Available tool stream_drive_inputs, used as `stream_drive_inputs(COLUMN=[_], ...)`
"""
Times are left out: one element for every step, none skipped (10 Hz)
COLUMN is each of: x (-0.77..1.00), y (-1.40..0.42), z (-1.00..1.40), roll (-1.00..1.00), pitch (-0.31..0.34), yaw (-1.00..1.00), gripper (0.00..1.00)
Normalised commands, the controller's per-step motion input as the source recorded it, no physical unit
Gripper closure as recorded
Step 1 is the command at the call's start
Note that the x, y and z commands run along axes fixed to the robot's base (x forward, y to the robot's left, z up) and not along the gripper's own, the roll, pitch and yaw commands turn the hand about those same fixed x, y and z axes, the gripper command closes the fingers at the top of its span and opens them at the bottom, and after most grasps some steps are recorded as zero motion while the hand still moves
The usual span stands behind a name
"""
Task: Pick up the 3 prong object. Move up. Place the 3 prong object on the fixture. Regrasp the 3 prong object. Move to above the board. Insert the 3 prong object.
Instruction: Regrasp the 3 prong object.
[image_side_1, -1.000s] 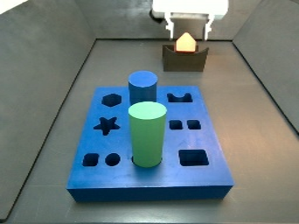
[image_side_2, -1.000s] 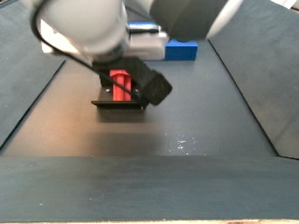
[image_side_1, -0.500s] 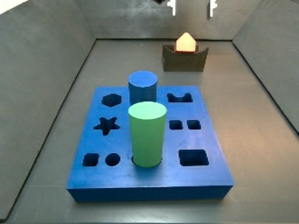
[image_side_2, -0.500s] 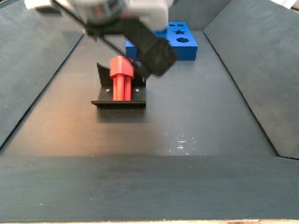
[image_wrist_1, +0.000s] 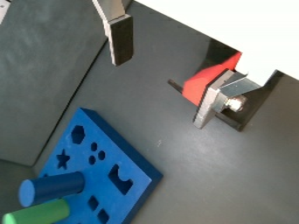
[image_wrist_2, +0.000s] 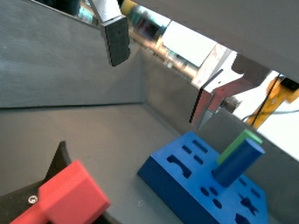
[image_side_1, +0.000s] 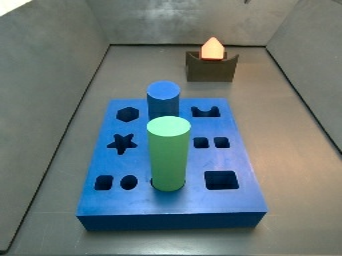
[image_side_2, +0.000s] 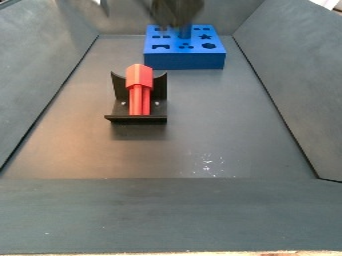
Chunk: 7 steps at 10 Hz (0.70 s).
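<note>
1. Below the tool (image_wrist_1: 167, 77), well apart from its fingers, the red prong piece (image_wrist_1: 208, 79) sits in the fixture (image_wrist_1: 239, 118); in a wrist view it shows partly hidden behind one of the two silver fingers (image_wrist_1: 119, 37).
2. Fingers stand wide apart with nothing between them; both wrist views show the gap empty, one plate (image_wrist_2: 114, 39) far from its mate.
3. In both side views the prong piece (image_side_1: 211, 47) stands upright in the notch of the fixture (image_side_1: 211, 68), its tip above the block's top; seen from the opposite end it is a red post (image_side_2: 139, 88) in the dark bracket (image_side_2: 136, 112).
4. Off to one side of the tool lies the blue board (image_wrist_1: 96, 171), flat on the floor (image_side_1: 283, 110), apart from the fixture.
5. Two cylinders stand in the board (image_side_1: 174, 160): a blue one (image_side_1: 162, 99) nearer the fixture and a green one (image_side_1: 167, 152) farther from it.
6. In a side view only a dark part of the tool (image_side_2: 171, 12) shows at the upper edge, above the board (image_side_2: 186, 47).
</note>
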Motion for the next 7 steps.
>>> stream_drive_inputs(x=[-0.06,-0.04,-0.01,-0.02,-0.03,-0.03,-0.03], y=[-0.16,-0.08,-0.04,-0.04,-0.04,-0.03,-0.02], z=[0.05,0.03,0.01,0.01,0.02,0.01,0.0], roll=[1.0,1.0,1.0,1.0,1.0,1.0,1.0], pitch=[0.036,0.038,0.039,0.036,0.032,0.027,0.019], yaw=[0.01,0.01,0.01,0.01,0.01,0.01,0.01], gripper=[0.0,0.0,0.0,0.0,0.0,0.0,0.0])
